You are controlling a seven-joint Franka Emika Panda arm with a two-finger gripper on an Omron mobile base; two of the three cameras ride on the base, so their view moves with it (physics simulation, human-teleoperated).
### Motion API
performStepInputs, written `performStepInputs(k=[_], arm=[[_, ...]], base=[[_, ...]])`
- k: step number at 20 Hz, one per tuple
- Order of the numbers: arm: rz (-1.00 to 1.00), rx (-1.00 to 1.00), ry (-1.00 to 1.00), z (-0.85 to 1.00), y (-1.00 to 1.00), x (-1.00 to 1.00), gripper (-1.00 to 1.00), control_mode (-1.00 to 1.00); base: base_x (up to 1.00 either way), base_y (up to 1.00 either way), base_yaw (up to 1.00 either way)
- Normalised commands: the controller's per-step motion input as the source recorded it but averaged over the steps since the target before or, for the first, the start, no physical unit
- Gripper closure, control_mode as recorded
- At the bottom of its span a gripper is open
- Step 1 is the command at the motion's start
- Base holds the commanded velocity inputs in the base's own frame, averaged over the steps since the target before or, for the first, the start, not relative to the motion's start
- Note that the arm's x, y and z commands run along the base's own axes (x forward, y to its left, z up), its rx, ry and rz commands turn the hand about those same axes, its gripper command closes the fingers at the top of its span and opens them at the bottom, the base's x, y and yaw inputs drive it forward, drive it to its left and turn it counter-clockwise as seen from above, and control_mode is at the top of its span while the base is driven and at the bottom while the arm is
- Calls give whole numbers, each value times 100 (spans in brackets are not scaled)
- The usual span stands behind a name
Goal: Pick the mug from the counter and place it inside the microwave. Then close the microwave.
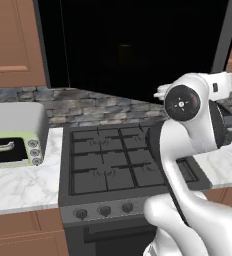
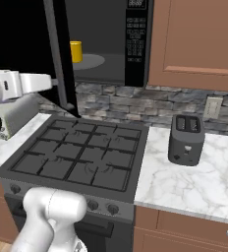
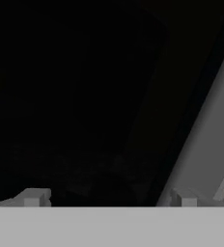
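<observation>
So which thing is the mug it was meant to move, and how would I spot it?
Look above the gas stovetop at the big black microwave hanging between the wooden cabinets, its door swung open. Inside, on the grey round turntable, stands the mug: a small bright yellow cylinder, upright. It is the only yellow thing there, far smaller than the dark toaster on the counter.

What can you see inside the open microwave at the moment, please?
Inside the microwave, the yellow mug stands on the grey turntable. The open door hides the cavity's left part.
</observation>
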Motion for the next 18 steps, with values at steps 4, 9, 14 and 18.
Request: performStepInputs(k=[4,9,14,18], arm=[[1,0,0,28,-35,53,-100,-100],[0,0,0,18,-21,48,-100,-100],[0,0,0,1,-15,55,-100,-100],[0,0,0,0,-12,55,-100,-100]], base=[[0,0,0],[0,0,0],[0,0,0],[0,0,0]])
